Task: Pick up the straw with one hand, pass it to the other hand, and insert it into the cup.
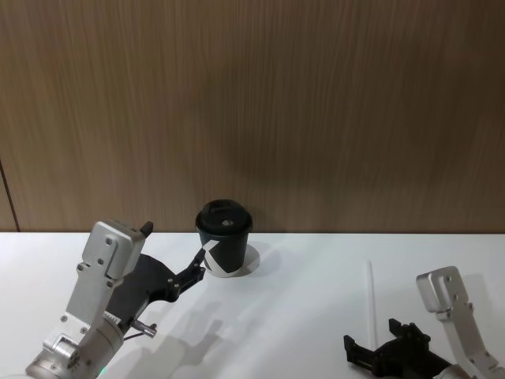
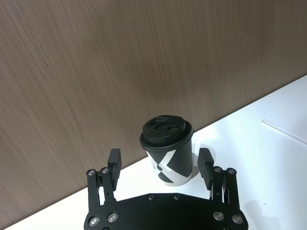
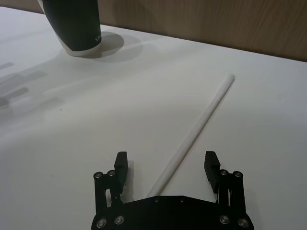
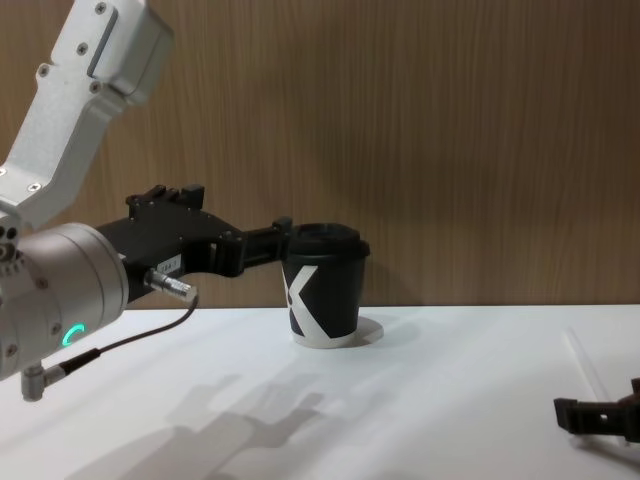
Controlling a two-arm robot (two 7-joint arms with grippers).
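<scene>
**Left gripper.** Your left fingers (image 2: 114, 163) are spread wide, wider than the cup (image 1: 224, 241), and hold nothing. In the left wrist view the cup sits in the gap between them, just beyond the tips. In the head view one fingertip lies just beside the cup's left wall; you cannot tell whether it touches. The left gripper (image 2: 160, 160) reaches in from the near left, raised off the worktop (image 1: 316, 268) at about the level of the cup's lid. Behind it sits the silver-grey wrist with a lit green ring (image 4: 70, 335) and a thin dark cable (image 4: 130, 340).

**Right gripper.** Your right fingers (image 3: 211, 163) are also spread and hold nothing. The near end of the straw (image 3: 201, 120) lies in the gap between them, clear of both fingers. The right gripper (image 3: 166, 160) sits low over the worktop at the near right corner, pointing away from the robot.

**Straw.** It lies flat on the worktop on the right side, running from near to far. It is well apart from the cup.

**Cup.** It stands upright near the middle of the far edge of the worktop, close to the wood-grain wall (image 1: 316, 95). The black domed lid is on, and the white X-like mark faces the robot.

**Worktop.** The surface is white, with the shadows of the left arm falling on the near left.
</scene>
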